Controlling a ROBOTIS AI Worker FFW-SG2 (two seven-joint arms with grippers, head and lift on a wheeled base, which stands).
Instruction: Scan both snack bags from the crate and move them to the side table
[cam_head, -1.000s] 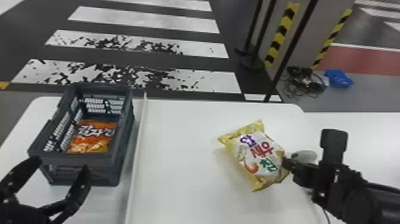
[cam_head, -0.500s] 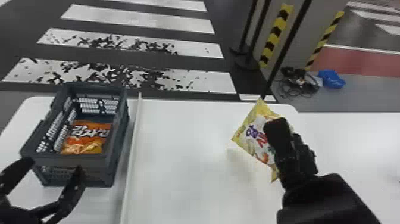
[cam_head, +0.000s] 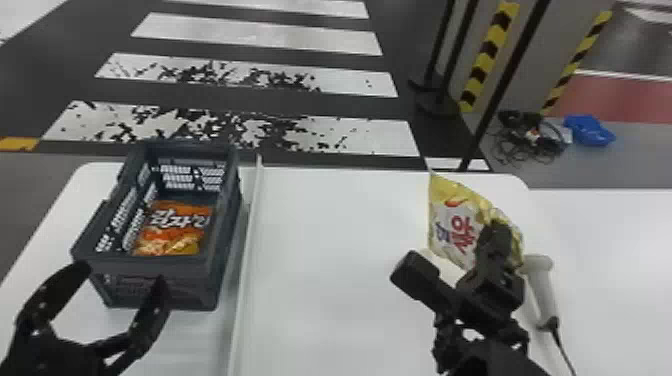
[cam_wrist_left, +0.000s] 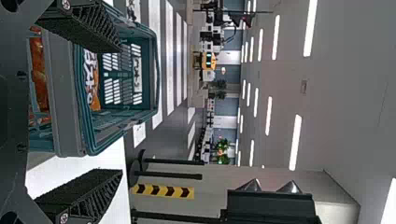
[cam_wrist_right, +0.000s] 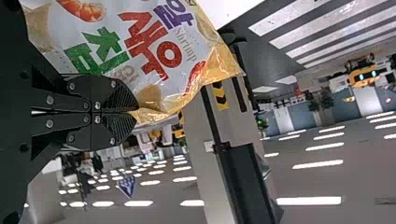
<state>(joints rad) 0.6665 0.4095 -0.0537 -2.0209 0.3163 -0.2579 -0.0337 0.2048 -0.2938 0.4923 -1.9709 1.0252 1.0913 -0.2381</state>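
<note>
Between right gripper (cam_wrist_right: 135, 113) jaws, yellow snack bag (cam_wrist_right: 144, 46) edge-pinched, likely leaving faces scannable; left gripper (cam_head: 123, 276) jaws wide, crate (cam_head: 145, 264) just ahead.

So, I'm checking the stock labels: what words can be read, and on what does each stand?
"새우", large and red, on the yellow-and-white bag at the right gripper.
"칩", green, same bag.
"Shrimp", small, same bag.
"감자", white, on the orange bag in the crate.
Too unclear to read: the purple character on the first bag and the orange bag's last character.
</note>
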